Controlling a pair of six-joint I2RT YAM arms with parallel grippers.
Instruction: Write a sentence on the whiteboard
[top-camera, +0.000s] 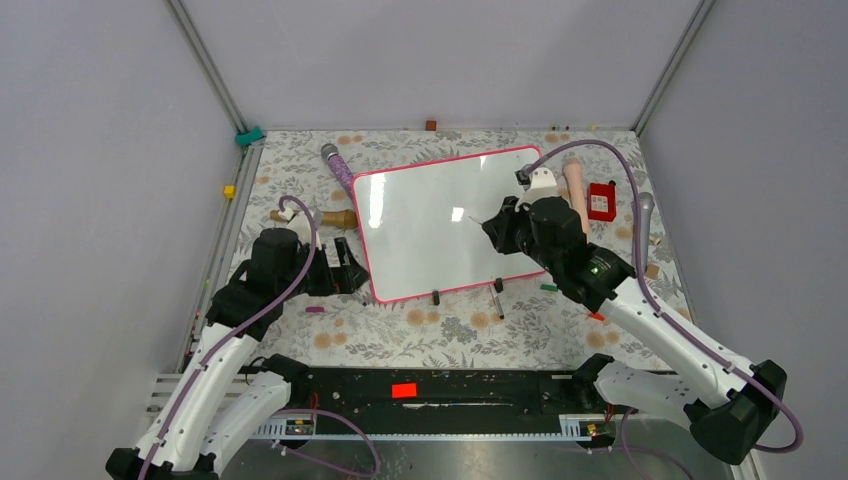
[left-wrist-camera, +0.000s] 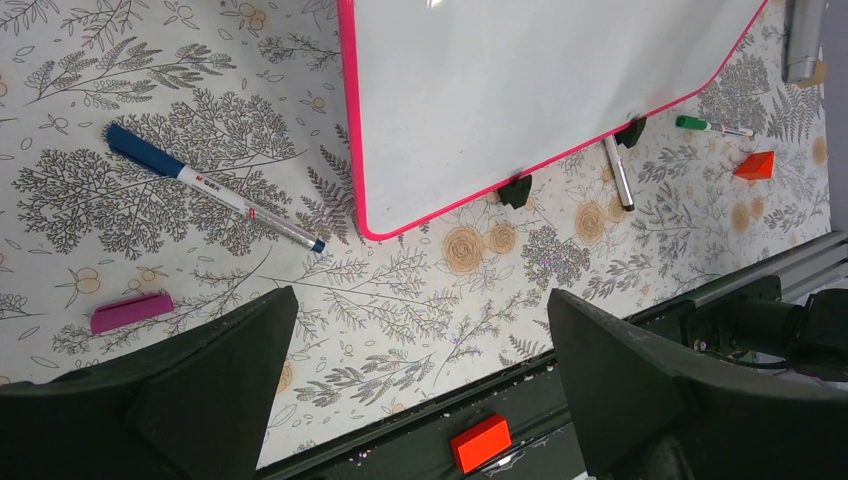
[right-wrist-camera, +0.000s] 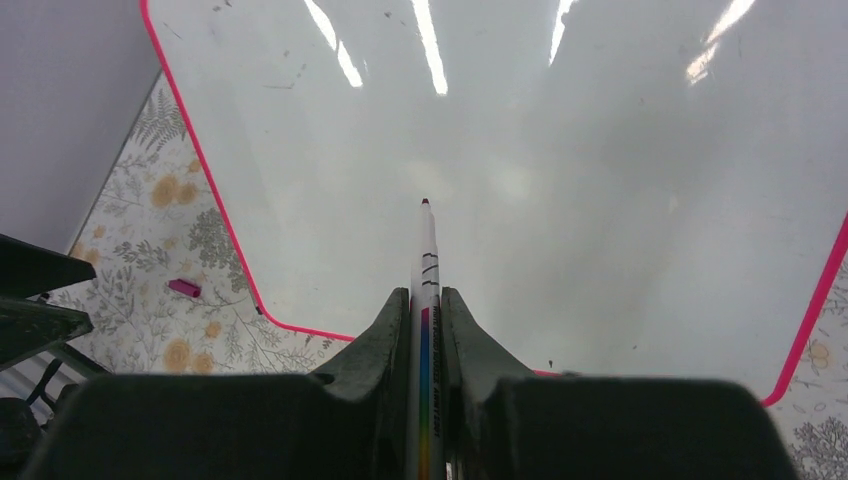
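The whiteboard, white with a pink frame, lies tilted on the floral table. No sentence shows on it; in the right wrist view its surface is blank apart from a few small specks. My right gripper hangs over the board's right part, shut on a white marker whose dark tip points at the board's middle. I cannot tell whether the tip touches. My left gripper is open and empty just off the board's left lower corner, with its fingers wide apart over the table.
A blue-capped marker and a purple cap lie left of the board. A black marker, a green marker and an orange pyramid lie below it. A purple tube, a pink cylinder and a red box flank it.
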